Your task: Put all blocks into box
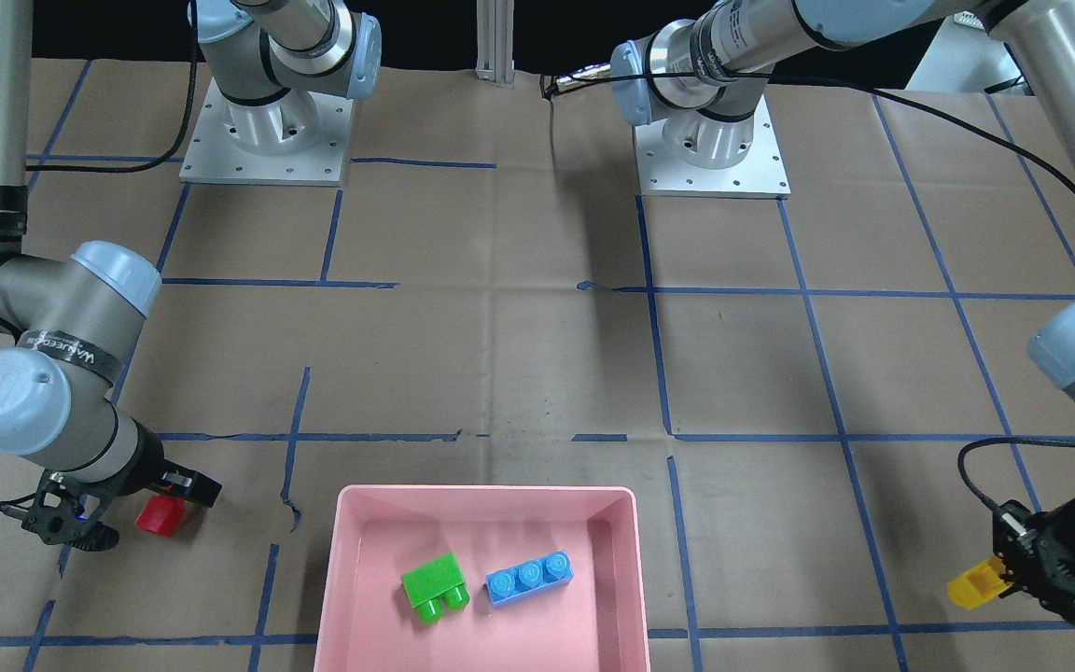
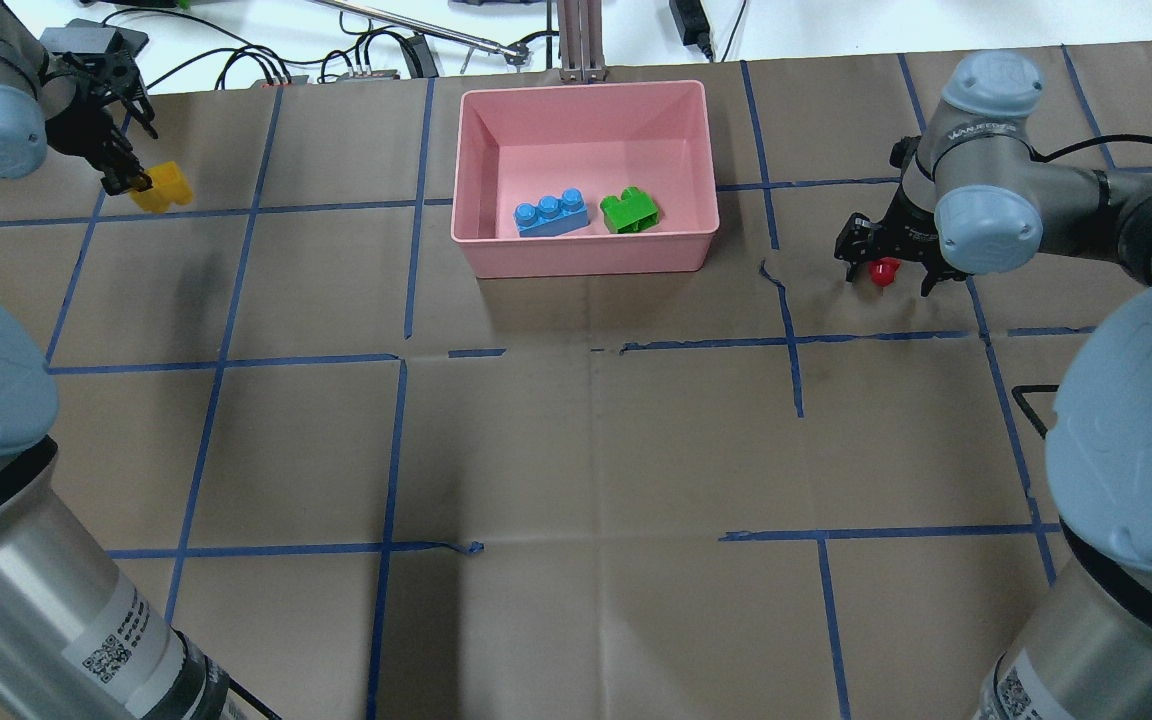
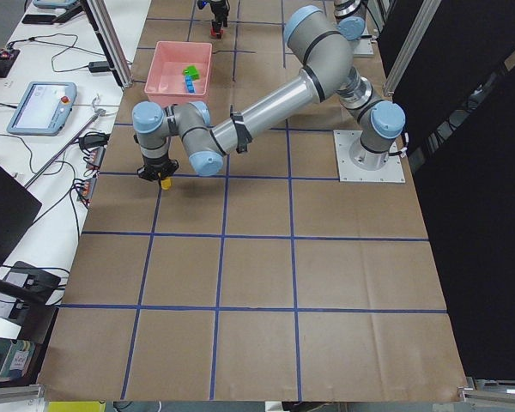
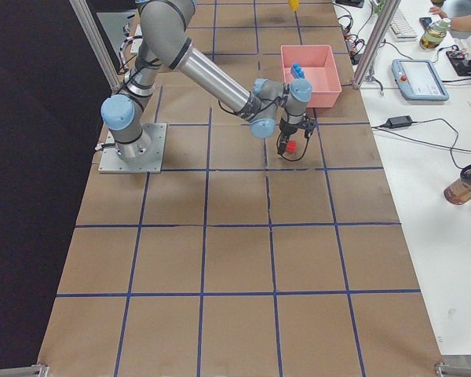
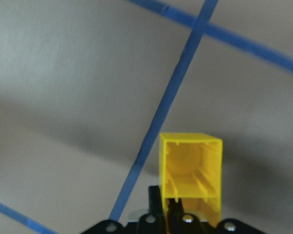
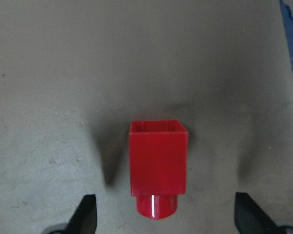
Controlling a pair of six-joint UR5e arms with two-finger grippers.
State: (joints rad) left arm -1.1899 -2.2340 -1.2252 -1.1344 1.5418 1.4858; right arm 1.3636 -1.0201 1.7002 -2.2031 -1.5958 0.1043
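Observation:
The pink box (image 2: 586, 92) stands at the table's far middle. A blue three-stud block (image 2: 550, 214) and a green two-stud block (image 2: 630, 210) lie inside it, also in the front view (blue (image 1: 528, 580), green (image 1: 435, 585)). My left gripper (image 2: 136, 183) is shut on the yellow block (image 2: 162, 187) far left of the box, well above the table; the wrist view shows the block's hollow underside (image 5: 190, 170). My right gripper (image 2: 884, 272) is open, its fingers on either side of the red one-stud block (image 6: 157, 165), which lies on its side on the table right of the box.
Brown paper with blue tape grid lines covers the table (image 2: 586, 450). Cables and a metal post (image 2: 581, 40) lie beyond the far edge behind the box. Both arm bases (image 1: 267, 140) sit at the robot's side.

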